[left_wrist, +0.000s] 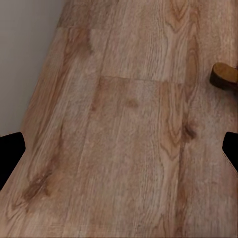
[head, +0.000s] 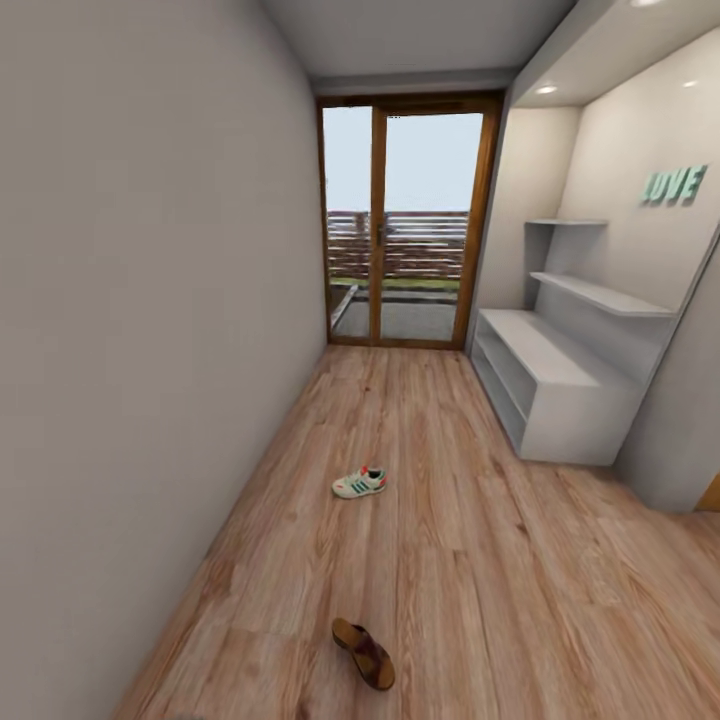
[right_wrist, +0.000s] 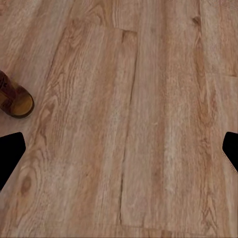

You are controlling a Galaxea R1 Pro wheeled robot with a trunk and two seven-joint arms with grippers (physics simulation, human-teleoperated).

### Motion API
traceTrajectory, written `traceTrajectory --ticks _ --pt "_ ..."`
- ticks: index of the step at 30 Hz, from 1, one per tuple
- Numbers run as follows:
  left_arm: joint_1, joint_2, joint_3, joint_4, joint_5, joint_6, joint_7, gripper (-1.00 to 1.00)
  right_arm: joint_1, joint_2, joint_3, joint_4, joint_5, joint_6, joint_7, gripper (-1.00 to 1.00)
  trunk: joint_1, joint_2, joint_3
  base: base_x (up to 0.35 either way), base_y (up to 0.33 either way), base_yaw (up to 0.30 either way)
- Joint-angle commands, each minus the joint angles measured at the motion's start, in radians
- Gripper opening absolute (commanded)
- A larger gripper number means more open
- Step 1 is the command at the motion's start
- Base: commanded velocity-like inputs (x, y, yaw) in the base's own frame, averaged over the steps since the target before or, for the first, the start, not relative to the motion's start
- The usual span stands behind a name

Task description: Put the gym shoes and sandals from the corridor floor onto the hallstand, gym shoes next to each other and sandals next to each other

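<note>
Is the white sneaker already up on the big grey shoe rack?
No, the gym shoe lies on the corridor floor, well apart from the hallstand by the right wall.

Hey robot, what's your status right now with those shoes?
Both claws, left and right, open, empty, over bare floor. One sneaker and one sandal on floor ahead. Rack empty, path clear.

in both wrist views a sandal [left_wrist: 225, 75] is cut by the picture's edge, each gripper's 2 fingers [right_wrist: 10, 156] are cropped to dark tips, and the hallstand [head: 560, 385] runs behind a wall corner.
</note>
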Motion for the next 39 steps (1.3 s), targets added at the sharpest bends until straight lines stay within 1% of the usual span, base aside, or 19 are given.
traceTrajectory --ticks 1,9,13,39 --pt "-0.001 0.0 0.001 0.001 0.001 -0.003 0.0 1.0 -0.001 0.0 0.0 0.0 0.0 -0.003 0.0 1.0 0.0 0.0 -0.002 0.307 -0.118 0.0" --pt "0.0 0.0 0.001 0.001 0.001 -0.003 0.001 1.0 -0.001 0.0 0.0 0.001 0.0 -0.002 0.0 1.0 0.0 0.0 -0.004 0.3 -0.134 -0.004" --pt "0.0 0.0 0.001 0.001 0.001 -0.003 0.001 1.0 -0.001 0.0 0.0 0.002 0.0 -0.002 0.0 1.0 0.0 0.0 -0.005 0.296 -0.141 -0.109" --pt "0.0 0.0 0.002 0.001 0.001 -0.003 0.0 1.0 -0.001 0.0 -0.001 0.001 0.0 -0.002 0.0 1.0 0.0 0.0 -0.021 0.283 -0.166 -0.268"
